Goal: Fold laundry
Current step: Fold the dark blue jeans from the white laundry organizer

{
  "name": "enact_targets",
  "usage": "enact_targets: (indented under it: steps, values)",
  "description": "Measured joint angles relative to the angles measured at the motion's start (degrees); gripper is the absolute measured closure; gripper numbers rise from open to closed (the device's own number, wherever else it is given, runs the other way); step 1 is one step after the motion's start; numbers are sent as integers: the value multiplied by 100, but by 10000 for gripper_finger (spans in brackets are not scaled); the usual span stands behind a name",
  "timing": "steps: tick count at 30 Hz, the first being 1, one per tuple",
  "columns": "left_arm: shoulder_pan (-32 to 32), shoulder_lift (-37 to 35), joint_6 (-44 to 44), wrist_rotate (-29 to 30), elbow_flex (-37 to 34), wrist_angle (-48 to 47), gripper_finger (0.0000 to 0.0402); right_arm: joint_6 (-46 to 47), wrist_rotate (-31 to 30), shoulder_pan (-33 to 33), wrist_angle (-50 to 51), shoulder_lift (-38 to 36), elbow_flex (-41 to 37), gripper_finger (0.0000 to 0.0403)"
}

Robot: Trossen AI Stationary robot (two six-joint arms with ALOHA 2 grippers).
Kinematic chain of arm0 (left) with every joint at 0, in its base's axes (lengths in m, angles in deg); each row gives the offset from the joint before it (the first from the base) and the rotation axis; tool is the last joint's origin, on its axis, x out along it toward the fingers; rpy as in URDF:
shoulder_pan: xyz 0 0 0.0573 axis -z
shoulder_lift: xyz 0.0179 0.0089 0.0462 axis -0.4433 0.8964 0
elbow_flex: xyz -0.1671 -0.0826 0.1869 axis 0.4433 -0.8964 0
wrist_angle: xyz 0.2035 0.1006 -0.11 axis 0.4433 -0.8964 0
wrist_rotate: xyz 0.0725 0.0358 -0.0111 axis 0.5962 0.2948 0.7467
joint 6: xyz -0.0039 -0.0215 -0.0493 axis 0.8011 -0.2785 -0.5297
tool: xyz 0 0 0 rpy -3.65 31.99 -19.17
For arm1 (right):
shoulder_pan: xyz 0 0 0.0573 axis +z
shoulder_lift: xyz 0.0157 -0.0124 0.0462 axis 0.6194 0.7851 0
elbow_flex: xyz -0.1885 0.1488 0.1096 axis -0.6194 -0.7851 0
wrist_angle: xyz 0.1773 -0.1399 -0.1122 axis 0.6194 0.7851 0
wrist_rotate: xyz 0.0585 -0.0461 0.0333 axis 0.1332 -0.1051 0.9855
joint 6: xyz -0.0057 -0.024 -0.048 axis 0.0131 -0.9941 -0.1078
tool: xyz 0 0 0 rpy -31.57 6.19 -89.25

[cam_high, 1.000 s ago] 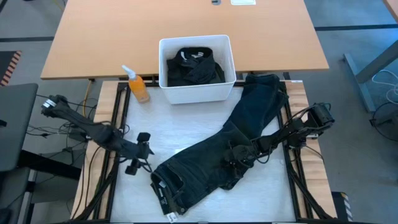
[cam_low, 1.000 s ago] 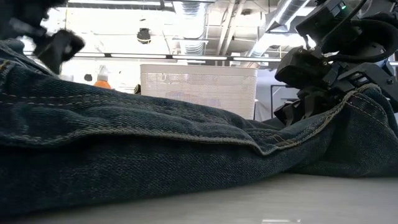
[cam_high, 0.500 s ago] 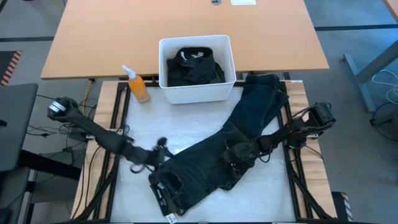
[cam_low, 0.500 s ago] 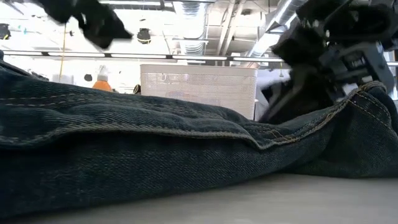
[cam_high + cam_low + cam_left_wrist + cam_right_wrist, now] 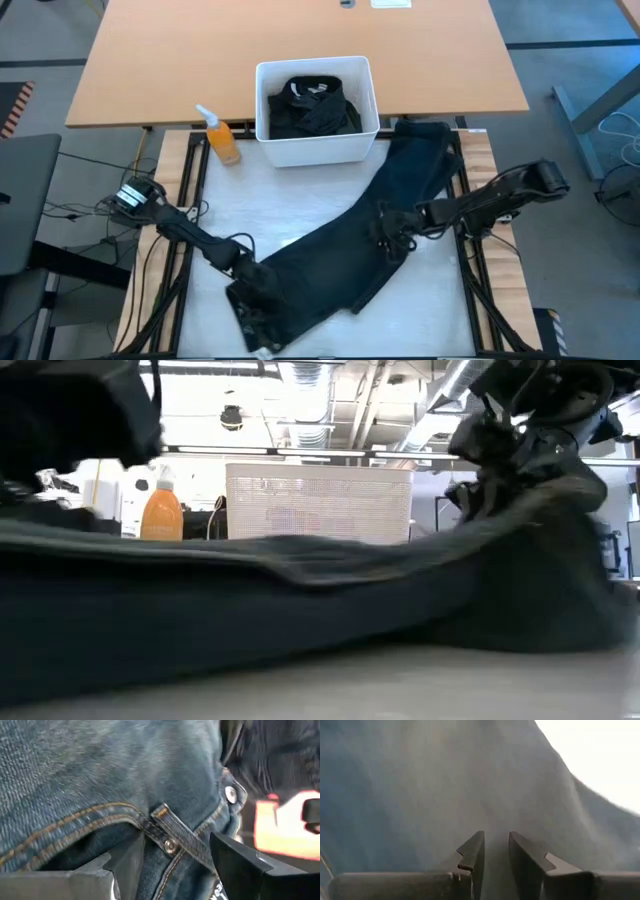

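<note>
Dark blue jeans (image 5: 330,262) lie slantwise across the white table top, waistband at the near left, one leg reaching to the far right. My left gripper (image 5: 248,285) is down at the waistband end, open. Its fingers stand on either side of a belt loop (image 5: 172,832). My right gripper (image 5: 392,235) is shut on the jeans' middle and holds the cloth up in a peak (image 5: 540,490). Black garments (image 5: 315,105) lie in the white bin (image 5: 262,100). My left gripper (image 5: 175,865) straddles the waistband by the belt loop and rivet (image 5: 171,846), slanting down from the table's left; whether its fingers touch the denim I cannot tell. My right gripper (image 5: 496,855) pinches a raised fold of denim (image 5: 495,827) between its two fingers, slanting down from the table's right. The cloth around the fold is lifted; the rest of the jeans lies on the table.
The white bin (image 5: 320,505) stands at the far middle of the table. An orange spray bottle (image 5: 222,135) stands to its left. Bare white table top lies between the bin and the jeans. A wooden desk (image 5: 300,40) stands beyond.
My left gripper has come down and toward the table's near right, rolling as it went, onto the jeans' waistband end. My right gripper has risen and moved toward the table's far side, pulling the jeans' middle up into a peak; the waistband end has stayed on the table.
</note>
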Motion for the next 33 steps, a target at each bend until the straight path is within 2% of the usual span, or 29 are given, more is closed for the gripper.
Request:
enact_targets:
  steps: [4,10,16,19,22,25,27,30,31,33]
  values:
    - [68,-53,27,-361,429,-2146,185,3,-391,-157,232,4,9,285]
    - [154,-37,-479,-634,1134,-4387,185,15,-514,-531,233,238,11,285]
    - [458,-37,-1179,-1728,1533,-4892,185,-31,-558,-924,265,644,-1,285]
    - [494,-162,-1198,-1626,1814,-5040,185,-224,-548,-1088,214,723,9,285]
    - [440,-486,-1239,-1115,2223,-5374,185,-391,-515,-1177,241,608,9,285]
    - [351,-918,-1280,-250,2703,-5785,185,-485,-516,-1202,356,268,2,285]
    - [321,-1219,-1162,929,2955,-5879,185,-498,-516,-1197,480,-27,2,285]
    - [314,-1526,-654,3092,2979,-5506,185,-427,-513,-1194,758,-539,2,285]
    - [274,-1556,-427,3549,2901,-5270,185,-375,-511,-1193,918,-706,2,285]
    - [136,-1479,2,4039,2684,-4777,185,-230,-528,-1196,1331,-1042,2,285]
